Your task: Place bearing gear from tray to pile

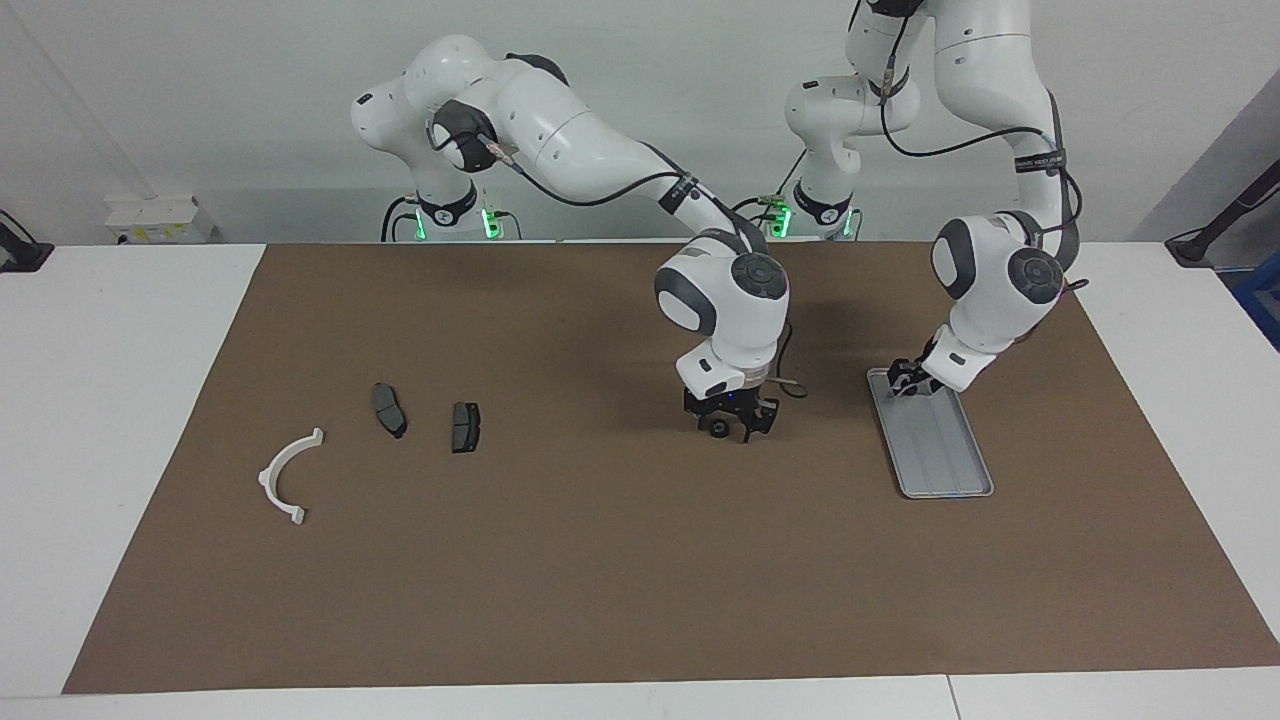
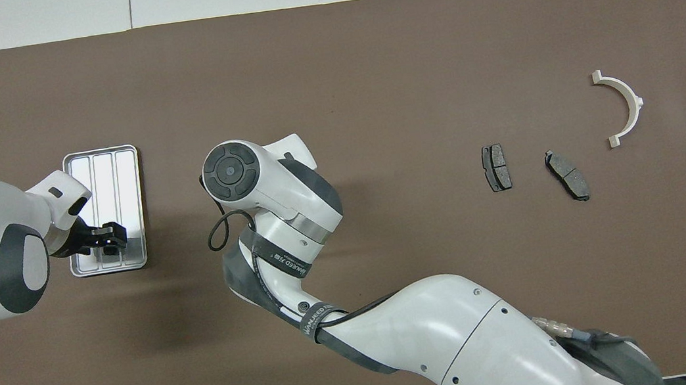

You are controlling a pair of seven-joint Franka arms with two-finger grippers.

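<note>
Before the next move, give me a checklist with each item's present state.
1. Right gripper is down at the bearing gear on the mat: ok.
2. Bearing gear is gripped: cannot tell.
3. Bearing gear has reached the pile: not ok, it lies mid-mat.
4. Pile, the white bracket and brake pads, lies toward the right arm's end: ok.
5. Left gripper is over the tray, at its end nearer the robots: ok.
6. Left gripper holds something: cannot tell.
</note>
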